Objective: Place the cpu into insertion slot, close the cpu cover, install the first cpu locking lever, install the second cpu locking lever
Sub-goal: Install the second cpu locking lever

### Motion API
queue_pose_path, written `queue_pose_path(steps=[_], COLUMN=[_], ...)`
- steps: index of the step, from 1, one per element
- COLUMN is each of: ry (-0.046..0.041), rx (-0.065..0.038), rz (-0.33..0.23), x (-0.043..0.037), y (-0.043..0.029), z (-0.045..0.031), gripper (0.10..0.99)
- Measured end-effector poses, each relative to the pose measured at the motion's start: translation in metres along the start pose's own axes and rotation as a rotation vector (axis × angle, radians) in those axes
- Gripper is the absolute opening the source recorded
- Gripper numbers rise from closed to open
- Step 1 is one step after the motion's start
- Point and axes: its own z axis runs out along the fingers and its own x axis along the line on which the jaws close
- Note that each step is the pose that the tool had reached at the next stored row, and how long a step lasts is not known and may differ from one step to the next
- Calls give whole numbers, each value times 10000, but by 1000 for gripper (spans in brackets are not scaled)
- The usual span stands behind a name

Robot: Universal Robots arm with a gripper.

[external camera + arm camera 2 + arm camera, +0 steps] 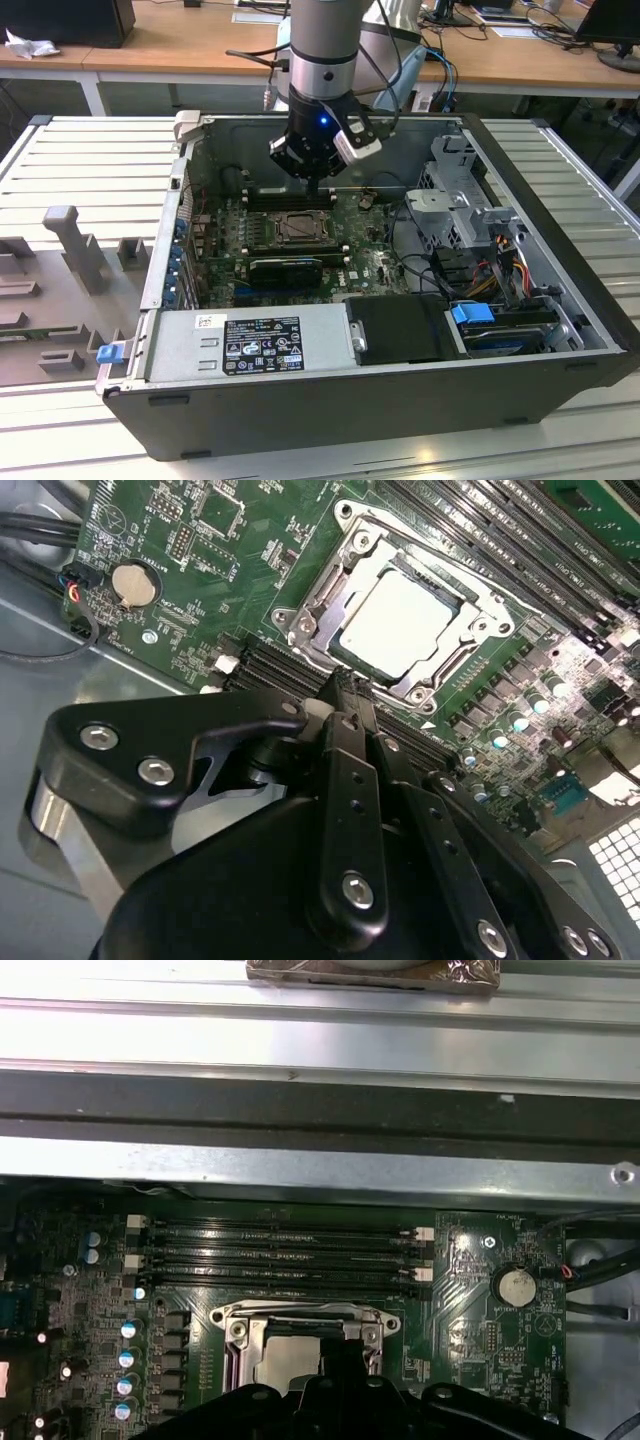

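Hovering low inside the open computer case [560, 300], the end effector [345, 695] has its 2 fingers pressed together into a narrow point with nothing between them, at least going by the second wrist view. So it looks set up for poking or pushing, not for gripping.

The cpu [400, 625] is already sitting in the insertion slot [298, 228], roughly mid motherboard [200, 570]. Its pale metal top shows through the square window of the cpu cover [480, 605], which looks folded down flat over it. So my read is that the first 2 steps are done and it's lever time.

What matters here: the socket lies just ahead of the fingertips, on the side away from the long black memory slots [280, 1255]. In the second wrist view the tips sit right at the near edge of the socket frame, close to or touching it, can't tell which. I can't pick out the thin locking levers well enough to say whether either is latched.
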Motion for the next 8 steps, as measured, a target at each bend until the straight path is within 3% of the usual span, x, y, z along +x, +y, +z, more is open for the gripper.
queue_pose_path(steps=[3,8], ry=[0,0], rx=[2,3], rz=[-1,1], x=[0,4], y=[-15,-119], z=[-1,11], gripper=[106,106])
